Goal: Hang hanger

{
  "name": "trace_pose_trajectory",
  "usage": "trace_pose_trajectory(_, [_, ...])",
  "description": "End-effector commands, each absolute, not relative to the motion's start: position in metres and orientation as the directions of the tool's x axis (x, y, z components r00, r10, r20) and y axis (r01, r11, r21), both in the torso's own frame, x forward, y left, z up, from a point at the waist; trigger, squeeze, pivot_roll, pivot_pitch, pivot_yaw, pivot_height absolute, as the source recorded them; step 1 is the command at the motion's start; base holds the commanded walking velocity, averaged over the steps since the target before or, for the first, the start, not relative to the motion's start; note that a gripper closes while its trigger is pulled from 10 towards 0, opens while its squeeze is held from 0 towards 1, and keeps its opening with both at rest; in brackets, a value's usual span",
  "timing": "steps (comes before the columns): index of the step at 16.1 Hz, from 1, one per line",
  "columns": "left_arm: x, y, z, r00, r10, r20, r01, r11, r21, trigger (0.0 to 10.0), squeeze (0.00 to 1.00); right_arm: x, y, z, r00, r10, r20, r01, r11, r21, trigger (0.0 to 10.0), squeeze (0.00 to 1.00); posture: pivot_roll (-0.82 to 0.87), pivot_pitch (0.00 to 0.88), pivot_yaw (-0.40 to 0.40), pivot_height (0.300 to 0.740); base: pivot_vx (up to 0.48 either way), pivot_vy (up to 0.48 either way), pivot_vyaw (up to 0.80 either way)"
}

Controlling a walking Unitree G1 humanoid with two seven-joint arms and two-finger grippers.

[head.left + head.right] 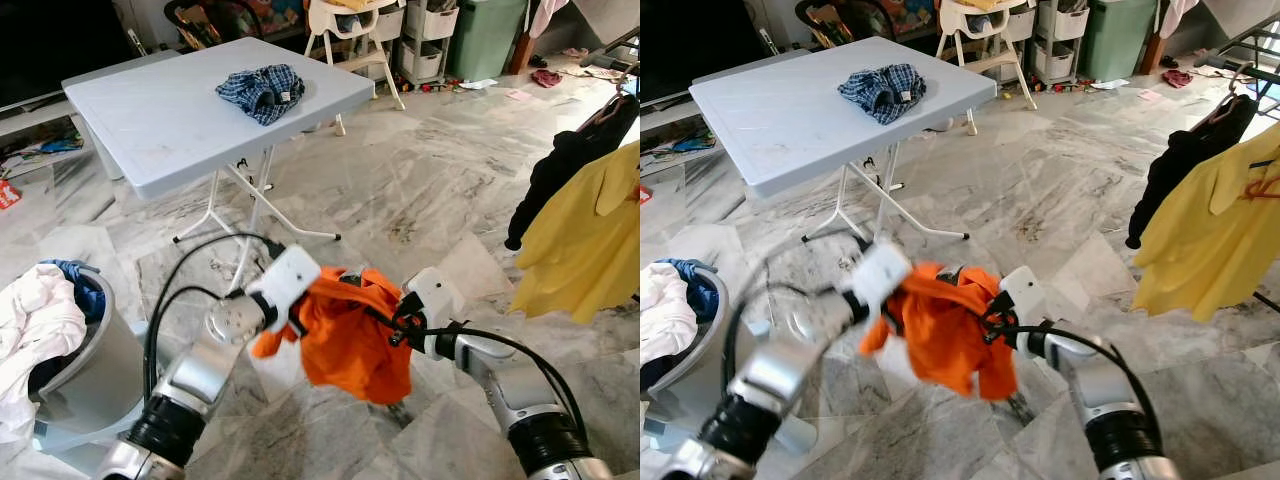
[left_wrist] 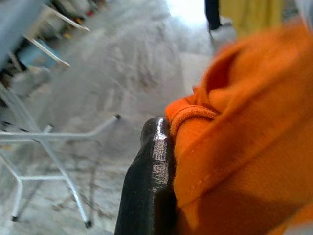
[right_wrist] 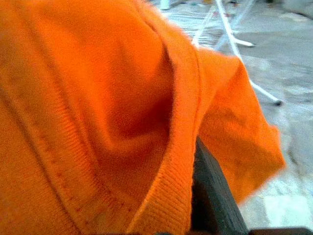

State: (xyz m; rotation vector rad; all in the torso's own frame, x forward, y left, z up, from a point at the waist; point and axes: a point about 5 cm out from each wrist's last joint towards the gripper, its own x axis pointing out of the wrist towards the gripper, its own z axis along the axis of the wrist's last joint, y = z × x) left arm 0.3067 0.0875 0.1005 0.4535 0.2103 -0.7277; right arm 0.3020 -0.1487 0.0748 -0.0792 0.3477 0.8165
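An orange shirt (image 1: 350,340) hangs bunched in the air between my two grippers, over the marble floor. My left gripper (image 1: 303,312) holds its left side; in the left wrist view one black finger (image 2: 151,186) presses against the shirt's ribbed hem (image 2: 193,115). My right gripper (image 1: 388,325) holds the right side, where cloth covers the right wrist view and one finger (image 3: 210,205) shows under a hem. One left fingertip shows beside the fabric. Something dark (image 1: 350,279) peeks out at the shirt's top, and I cannot tell what it is.
A yellow shirt (image 1: 585,240) and a black garment (image 1: 565,165) hang at the right. A grey folding table (image 1: 150,120) with a plaid cloth (image 1: 262,90) stands ahead on the left. A laundry basket (image 1: 90,370) of clothes sits at my left.
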Motion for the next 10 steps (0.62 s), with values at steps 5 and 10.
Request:
trace_pose_trajectory(5, [0.298,0.087,0.075,0.710,-0.604,-0.363,0.704,0.595,0.388,0.0,0.00,0.292,-0.139,0.091,0.510,0.807,-0.298,-0.818,0.562,0.122,0.0,0.00,-0.06,0.000,0.087,0.740,0.000,0.000,0.00])
trace_pose_trajectory(10, [0.299,0.095,0.071,0.733,-0.605,-0.312,0.678,0.612,0.406,10.0,1.00,0.292,-0.138,0.096,0.501,0.814,-0.295,-0.821,0.554,0.135,0.0,0.00,-0.06,0.000,0.077,0.740,0.000,0.000,0.00])
